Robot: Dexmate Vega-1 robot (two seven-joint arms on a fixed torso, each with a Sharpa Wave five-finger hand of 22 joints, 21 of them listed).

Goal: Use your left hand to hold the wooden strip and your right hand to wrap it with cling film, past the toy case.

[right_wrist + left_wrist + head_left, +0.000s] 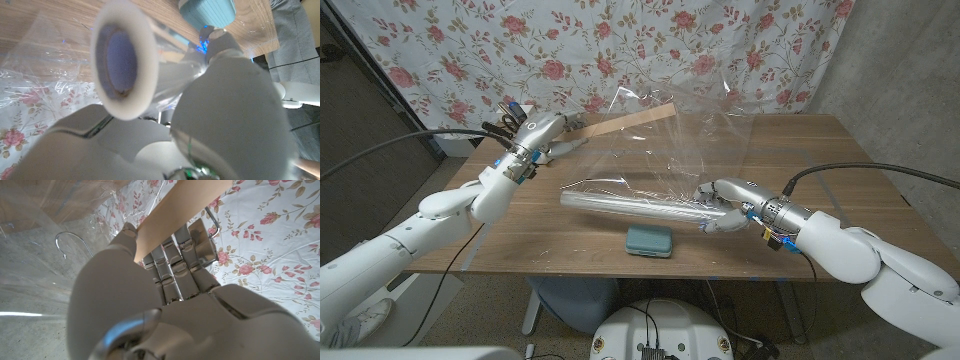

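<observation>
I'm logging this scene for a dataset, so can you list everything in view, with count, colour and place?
wooden strip: one, light brown, raised over the table's far left part, one end held by the left hand.
cling film roll: one, white tube with clear film, raised over the table's middle, its right end held by the right hand.
cling film sheet: one, clear, stretched up from the roll toward the strip.
toy case: one, pale teal, near the table's front edge, in front of the roll.
table: one, wooden brown.
curtain: one, white with red flowers, behind the table.
left hand: one, light grey, grips the strip.
right hand: one, light grey, grips the roll.
</observation>
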